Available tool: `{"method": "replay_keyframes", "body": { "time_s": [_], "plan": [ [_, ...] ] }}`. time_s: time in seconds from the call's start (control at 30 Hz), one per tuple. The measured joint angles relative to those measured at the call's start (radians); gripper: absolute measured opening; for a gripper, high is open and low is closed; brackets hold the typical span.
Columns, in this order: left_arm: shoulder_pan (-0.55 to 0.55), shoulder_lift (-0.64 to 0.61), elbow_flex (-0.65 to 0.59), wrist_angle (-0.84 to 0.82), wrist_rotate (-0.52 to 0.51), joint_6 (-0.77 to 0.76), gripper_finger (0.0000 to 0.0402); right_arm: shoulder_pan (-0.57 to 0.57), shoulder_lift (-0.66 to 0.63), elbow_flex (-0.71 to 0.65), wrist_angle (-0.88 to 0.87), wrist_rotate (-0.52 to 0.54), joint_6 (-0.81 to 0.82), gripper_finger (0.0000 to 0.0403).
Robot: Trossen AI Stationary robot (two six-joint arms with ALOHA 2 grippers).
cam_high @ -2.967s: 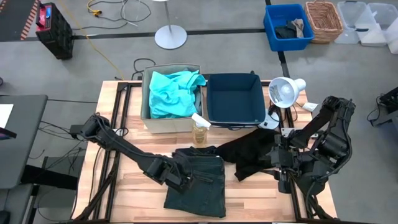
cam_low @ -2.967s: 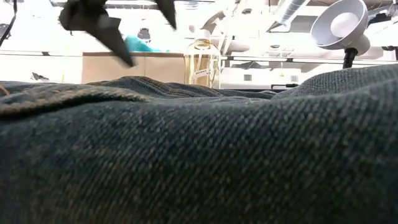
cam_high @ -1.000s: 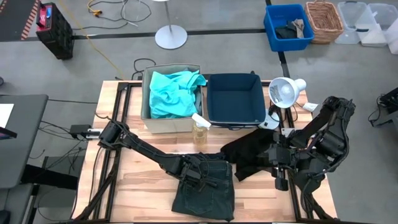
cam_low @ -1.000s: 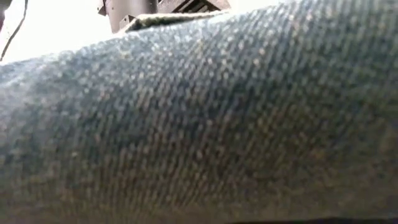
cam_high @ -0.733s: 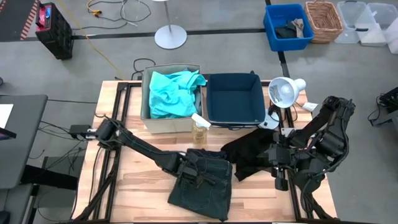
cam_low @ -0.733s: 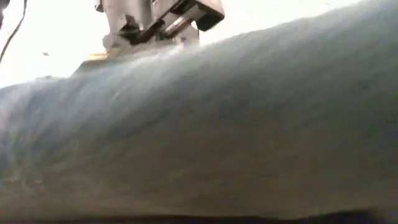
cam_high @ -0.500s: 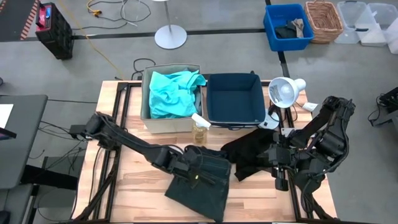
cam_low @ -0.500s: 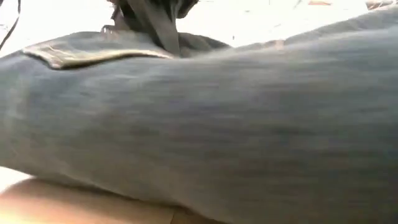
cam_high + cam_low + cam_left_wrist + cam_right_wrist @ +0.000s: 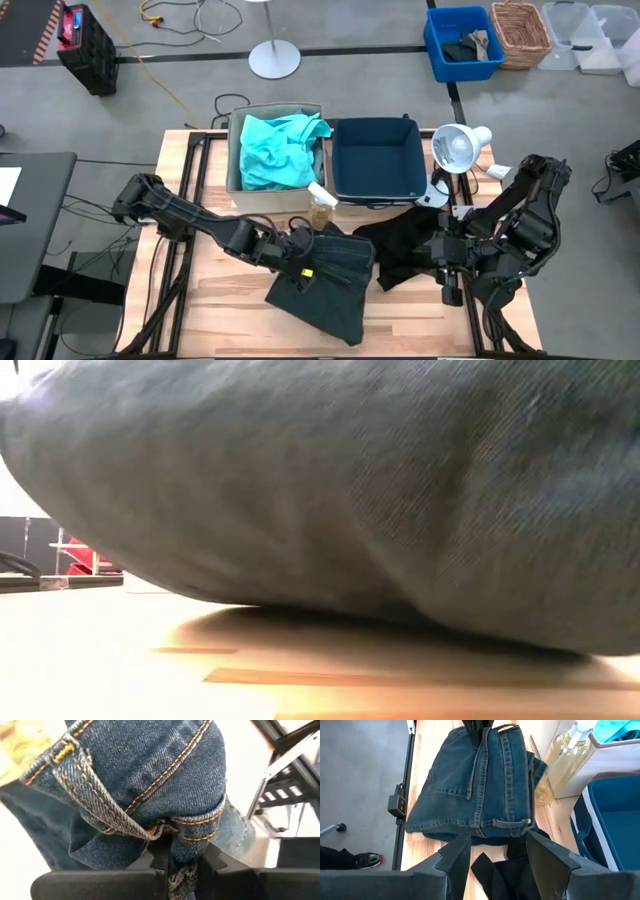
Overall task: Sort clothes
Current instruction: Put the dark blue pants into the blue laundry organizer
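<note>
The dark indigo denim jeans [image 9: 325, 285] lie bunched and skewed at the table's near middle. My left gripper [image 9: 300, 255] is shut on their far end. The black soft garment [image 9: 405, 245] lies crumpled on the table just right of the jeans. The bright turquoise top [image 9: 275, 150] fills the beige box [image 9: 236, 185] at the back. My right gripper [image 9: 497, 837] stands open over the black garment's right edge [image 9: 447, 262], with nothing between its fingers. My left gripper pinches the jeans' waistband beside a belt loop [image 9: 182, 837] between its two fingers, with several layers bunched there. It reaches in from the table's left. The held end is raised. In the low view the jeans [image 9: 330, 480] hang with a gap above the table.
An empty navy box [image 9: 377, 160] stands right of the beige box. A clear soap bottle [image 9: 322, 208] stands in front of the two boxes, close to the jeans. A white lamp [image 9: 458, 148] is at the back right. Bare wood shows at the near left.
My left gripper has closed on the jeans and risen, going toward the far left of the table. The jeans' held end has lifted and been drawn along. The cloth has turned askew, its near end trailing, and has come up off the table in front of the low camera.
</note>
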Motion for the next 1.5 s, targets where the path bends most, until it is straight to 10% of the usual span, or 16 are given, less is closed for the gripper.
{"method": "replay_keyframes", "body": {
  "time_s": [0.4,0.73,1.0,1.5],
  "plan": [
    [0.008,-0.016,0.005,0.269,0.008,0.097,0.0036,0.021,0.000,0.022,0.016,0.000,0.010,0.0207],
    [0.090,-0.032,0.256,0.353,0.087,0.313,0.0036,0.085,-0.001,0.190,0.012,0.004,-0.040,0.0207],
    [0.261,-0.035,0.517,0.433,0.068,0.445,0.0036,0.146,-0.002,0.360,0.014,0.019,-0.115,0.0207],
    [0.632,0.097,0.567,0.703,0.043,0.335,0.0035,0.154,0.002,0.399,0.016,0.003,-0.196,0.0207]
  ]
}}
